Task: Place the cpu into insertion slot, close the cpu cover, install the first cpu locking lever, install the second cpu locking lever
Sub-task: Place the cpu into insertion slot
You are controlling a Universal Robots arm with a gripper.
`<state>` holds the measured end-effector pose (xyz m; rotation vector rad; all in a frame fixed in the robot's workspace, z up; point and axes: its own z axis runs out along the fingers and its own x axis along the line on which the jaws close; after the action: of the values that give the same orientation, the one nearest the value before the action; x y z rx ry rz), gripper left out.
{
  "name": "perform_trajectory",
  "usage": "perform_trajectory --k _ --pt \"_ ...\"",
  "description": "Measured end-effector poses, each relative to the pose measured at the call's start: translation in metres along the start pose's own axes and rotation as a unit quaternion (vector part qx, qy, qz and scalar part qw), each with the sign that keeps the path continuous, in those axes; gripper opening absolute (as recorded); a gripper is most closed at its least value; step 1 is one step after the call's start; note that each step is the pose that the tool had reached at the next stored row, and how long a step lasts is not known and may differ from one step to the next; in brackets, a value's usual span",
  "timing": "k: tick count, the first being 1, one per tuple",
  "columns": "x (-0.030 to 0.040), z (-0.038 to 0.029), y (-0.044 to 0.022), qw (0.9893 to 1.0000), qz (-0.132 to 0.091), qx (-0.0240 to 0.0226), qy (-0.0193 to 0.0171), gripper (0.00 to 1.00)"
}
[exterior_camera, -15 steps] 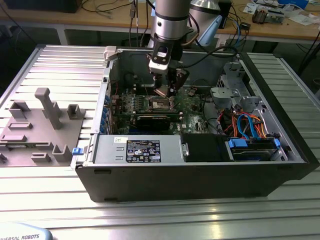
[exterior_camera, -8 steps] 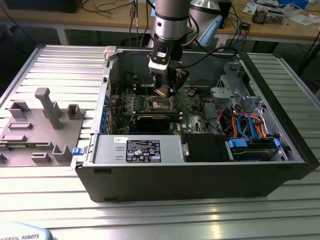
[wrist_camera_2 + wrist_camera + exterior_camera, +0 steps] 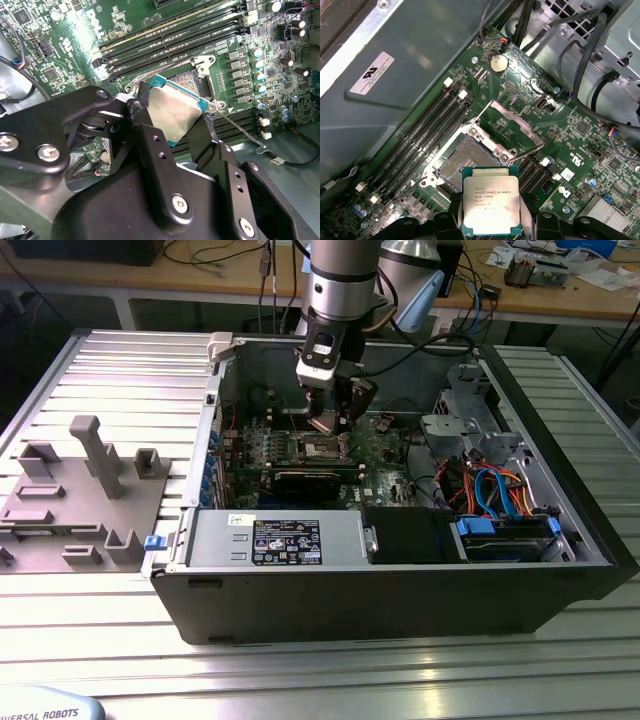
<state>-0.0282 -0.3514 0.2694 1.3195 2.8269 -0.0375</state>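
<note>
The gripper (image 3: 333, 420) is hanging inside the open computer case (image 3: 400, 590), low over the green board (image 3: 385, 455). The exterior view is taking in the whole case on the ribbed metal table (image 3: 100, 370), with a grey holder block (image 3: 80, 490) lying on the table to the exterior view's left.

Both wrist views are showing the grip up close. The jaws are clenching the cpu (image 3: 491, 205) by two opposite edges, its silvery top facing the first wrist camera. In the second wrist view the black fingers (image 3: 145, 120) are pressing on the chip's sides, and the cpu (image 3: 175, 112) is being held just above the socket (image 3: 186, 82), not seated in it. A thin wire lever (image 3: 239, 129) is running out from one socket corner there.

The first wrist view is showing the socket (image 3: 465, 165) lying bare. The cpu cover (image 3: 520, 122) is standing swung open on the side away from the gripper, beside rows of memory slots (image 3: 427, 130).
</note>
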Motion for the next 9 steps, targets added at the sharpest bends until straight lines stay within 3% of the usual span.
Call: perform_trajectory --k 9 --pt "0.0000 0.0001 0.0000 1.0000 0.006 0.0002 0.0000 0.54"
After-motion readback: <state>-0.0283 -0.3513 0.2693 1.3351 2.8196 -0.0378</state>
